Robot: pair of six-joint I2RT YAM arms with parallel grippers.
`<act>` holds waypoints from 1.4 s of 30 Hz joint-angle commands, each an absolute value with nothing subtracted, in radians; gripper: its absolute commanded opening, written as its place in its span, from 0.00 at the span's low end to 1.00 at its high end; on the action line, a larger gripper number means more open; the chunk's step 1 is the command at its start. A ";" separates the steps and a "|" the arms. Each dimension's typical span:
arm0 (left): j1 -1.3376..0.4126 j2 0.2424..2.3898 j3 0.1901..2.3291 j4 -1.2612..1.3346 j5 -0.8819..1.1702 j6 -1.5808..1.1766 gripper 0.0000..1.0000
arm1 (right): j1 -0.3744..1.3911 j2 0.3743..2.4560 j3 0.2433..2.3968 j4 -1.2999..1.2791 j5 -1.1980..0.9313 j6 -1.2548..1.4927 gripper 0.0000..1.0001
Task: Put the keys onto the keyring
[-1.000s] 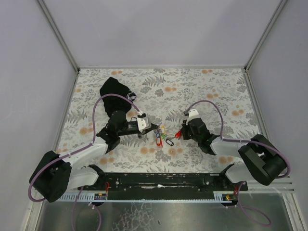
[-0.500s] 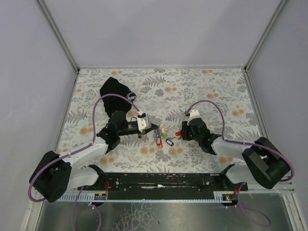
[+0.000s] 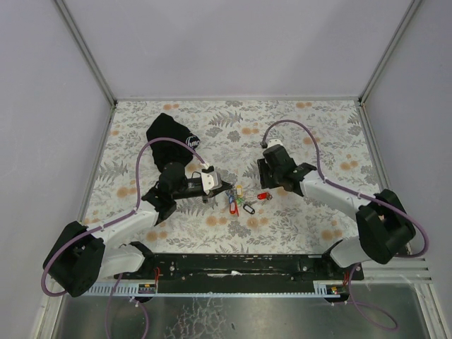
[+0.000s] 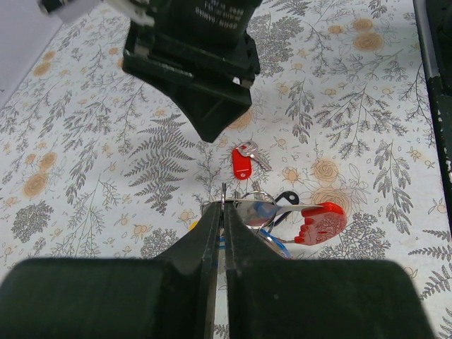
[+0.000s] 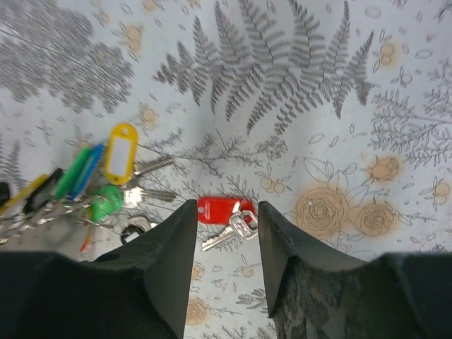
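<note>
Looking down from the top external camera, the left gripper (image 3: 227,189) is held well above the floral table cover (image 3: 318,134), its tip at the near-left edge of the bunch of tagged keys (image 3: 238,199), which sits at the middle of the table between the two arms. A separate red-tagged key (image 3: 263,195) lies just right of that bunch, and the right gripper (image 3: 266,186) hangs just behind it, pointing down at it. A black pouch (image 3: 169,134) with a white logo rests well apart at the far left. From the left wrist camera, the left claw's two fingers are pressed together with no gap, pinching a thin metal keyring (image 4: 223,194) that stands on edge at their tips; a red foot-shaped charm (image 4: 321,222) and some blue tags lie just right of the fingertips. The loose red-tagged key is farther out on the cloth, under the right claw. From the right wrist camera, the right claw stands about half open and holds nothing. The red tag and its silver key lie flat on the cloth, showing in the gap between the fingers. The bunch, with yellow, green and blue tags, lies to the left.
</note>
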State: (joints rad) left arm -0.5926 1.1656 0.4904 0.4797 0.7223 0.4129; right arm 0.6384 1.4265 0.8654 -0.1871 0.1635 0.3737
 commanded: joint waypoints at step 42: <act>-0.586 1.154 0.488 0.574 0.717 0.407 0.00 | 0.735 1.751 1.071 -0.492 0.376 0.371 0.16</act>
